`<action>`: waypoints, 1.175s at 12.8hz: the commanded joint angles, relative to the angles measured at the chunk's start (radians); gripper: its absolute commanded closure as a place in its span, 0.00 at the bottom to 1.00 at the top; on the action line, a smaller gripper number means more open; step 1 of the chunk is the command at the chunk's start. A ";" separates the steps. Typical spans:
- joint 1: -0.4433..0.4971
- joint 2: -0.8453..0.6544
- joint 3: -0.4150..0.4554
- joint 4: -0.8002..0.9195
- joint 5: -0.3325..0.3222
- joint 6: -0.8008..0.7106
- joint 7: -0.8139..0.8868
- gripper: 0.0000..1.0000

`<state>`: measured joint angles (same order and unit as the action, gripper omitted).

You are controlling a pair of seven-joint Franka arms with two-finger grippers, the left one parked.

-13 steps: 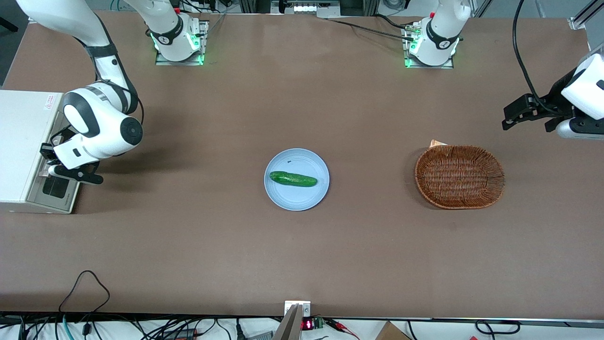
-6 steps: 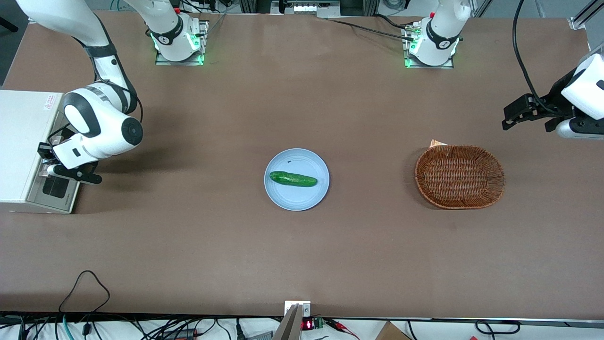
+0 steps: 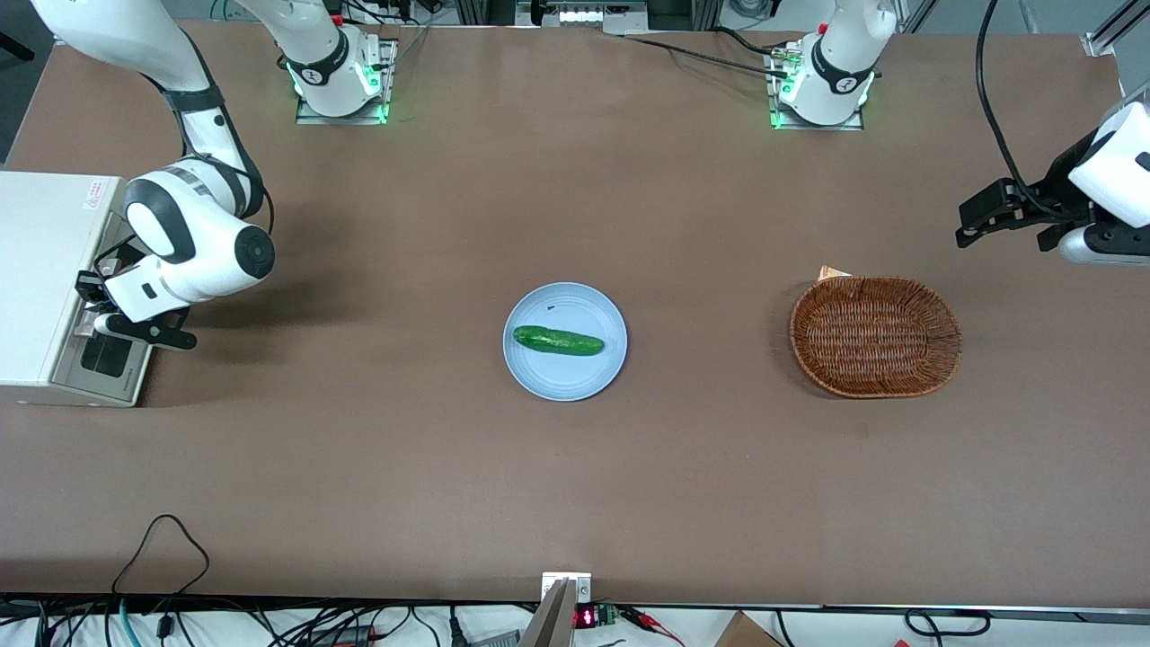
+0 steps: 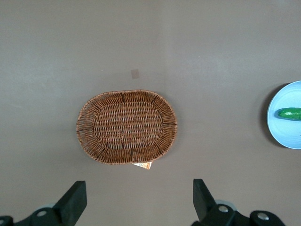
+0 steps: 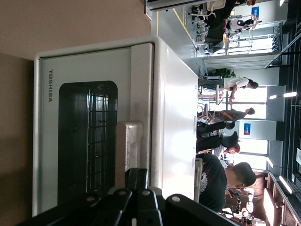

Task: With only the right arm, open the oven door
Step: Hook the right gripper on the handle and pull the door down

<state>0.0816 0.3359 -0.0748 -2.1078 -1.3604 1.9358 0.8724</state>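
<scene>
The white toaster oven (image 3: pixel 40 270) stands at the working arm's end of the table. Its oven door (image 3: pixel 101 358) faces the table's middle and looks closed and flush with the oven's front. The right wrist view shows the door's dark glass window (image 5: pixel 87 141) and its silver bar handle (image 5: pixel 128 141). The right arm (image 3: pixel 193 238) reaches down in front of the oven. Its black gripper (image 3: pixel 92 308) sits at the door's top edge. In the right wrist view the gripper (image 5: pixel 137 176) has its two fingers pressed together, tips at the handle, beside the oven's top edge.
A light blue plate (image 3: pixel 539 373) holding a green cucumber (image 3: pixel 557 341) sits mid-table. A brown wicker basket (image 3: pixel 874 335) lies toward the parked arm's end and also shows in the left wrist view (image 4: pixel 127 126). Cables run along the table's near edge.
The right arm's wrist and elbow have shifted only slightly in front of the oven. The gripper stays at the door's top edge, and the door looks unchanged.
</scene>
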 commanded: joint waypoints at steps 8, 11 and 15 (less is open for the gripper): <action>0.004 0.012 0.010 -0.006 -0.006 0.012 0.036 0.99; 0.006 0.023 0.012 -0.001 0.012 0.054 0.034 0.99; 0.030 0.041 0.015 0.000 0.017 0.055 0.036 0.99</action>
<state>0.1020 0.3402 -0.0620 -2.1120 -1.3518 1.9511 0.8792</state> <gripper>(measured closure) 0.987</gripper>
